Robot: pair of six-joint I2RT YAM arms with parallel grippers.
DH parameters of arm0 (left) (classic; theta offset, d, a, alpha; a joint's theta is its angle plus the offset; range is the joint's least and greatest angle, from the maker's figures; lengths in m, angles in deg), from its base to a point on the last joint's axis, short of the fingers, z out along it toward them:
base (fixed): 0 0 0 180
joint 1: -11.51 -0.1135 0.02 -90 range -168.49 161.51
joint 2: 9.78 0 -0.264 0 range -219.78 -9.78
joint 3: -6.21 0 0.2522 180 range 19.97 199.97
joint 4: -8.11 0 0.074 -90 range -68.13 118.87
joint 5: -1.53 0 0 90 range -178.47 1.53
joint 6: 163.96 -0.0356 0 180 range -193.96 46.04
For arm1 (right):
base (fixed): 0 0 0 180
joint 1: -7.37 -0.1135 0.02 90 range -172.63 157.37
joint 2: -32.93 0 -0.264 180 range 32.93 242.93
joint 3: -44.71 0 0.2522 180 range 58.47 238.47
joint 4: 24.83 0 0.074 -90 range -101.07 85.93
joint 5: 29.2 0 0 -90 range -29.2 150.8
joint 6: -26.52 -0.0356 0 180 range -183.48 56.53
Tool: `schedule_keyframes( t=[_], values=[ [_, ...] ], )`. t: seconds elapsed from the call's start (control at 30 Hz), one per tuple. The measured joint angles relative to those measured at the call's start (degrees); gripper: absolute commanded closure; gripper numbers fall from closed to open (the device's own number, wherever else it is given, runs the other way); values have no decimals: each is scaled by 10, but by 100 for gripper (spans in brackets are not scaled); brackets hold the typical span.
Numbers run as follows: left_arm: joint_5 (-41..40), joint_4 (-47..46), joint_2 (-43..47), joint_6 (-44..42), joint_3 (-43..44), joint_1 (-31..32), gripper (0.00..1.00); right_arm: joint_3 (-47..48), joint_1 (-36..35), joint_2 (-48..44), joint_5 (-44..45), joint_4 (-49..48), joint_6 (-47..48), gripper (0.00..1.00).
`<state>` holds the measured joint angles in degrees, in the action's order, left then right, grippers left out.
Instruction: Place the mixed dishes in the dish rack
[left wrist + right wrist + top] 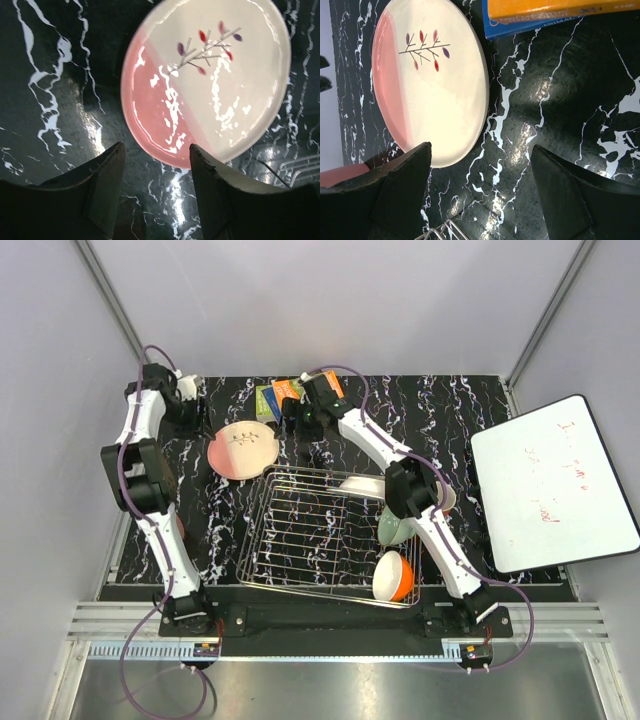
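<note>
A black, white-veined worktop (440,410) is sitting between pale walls. The pink-and-cream plate (245,449) is lying flat just beyond the dish rack's (252,540) far left corner, not yet loaded. The left jaws and right jaws are hanging apart and empty near it; picking it up probably means getting a finger under its rim. The whiteboard's (550,485) red scrawl is proving unreadable.

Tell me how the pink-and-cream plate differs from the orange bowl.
The pink-and-cream plate lies flat on the table, outside the dish rack; the orange bowl sits inside the rack, tipped on its side. The plate is shallow with a twig pattern; the bowl is deep, plain white inside. Neither is held.
</note>
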<state>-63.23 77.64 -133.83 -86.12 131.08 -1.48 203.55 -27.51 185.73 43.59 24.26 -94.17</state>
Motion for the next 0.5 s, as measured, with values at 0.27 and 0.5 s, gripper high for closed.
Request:
schedule_keyframes(
  t=[0.27, 0.5],
  values=[
    [-28, -26, -54, 8, 8, -2, 44, -4, 1, 12, -17, -9, -14, 15],
    [-27, -33, -83, 11, 8, -2, 46, -12, 2, 21, -34, -20, -28, 15]
  ],
)
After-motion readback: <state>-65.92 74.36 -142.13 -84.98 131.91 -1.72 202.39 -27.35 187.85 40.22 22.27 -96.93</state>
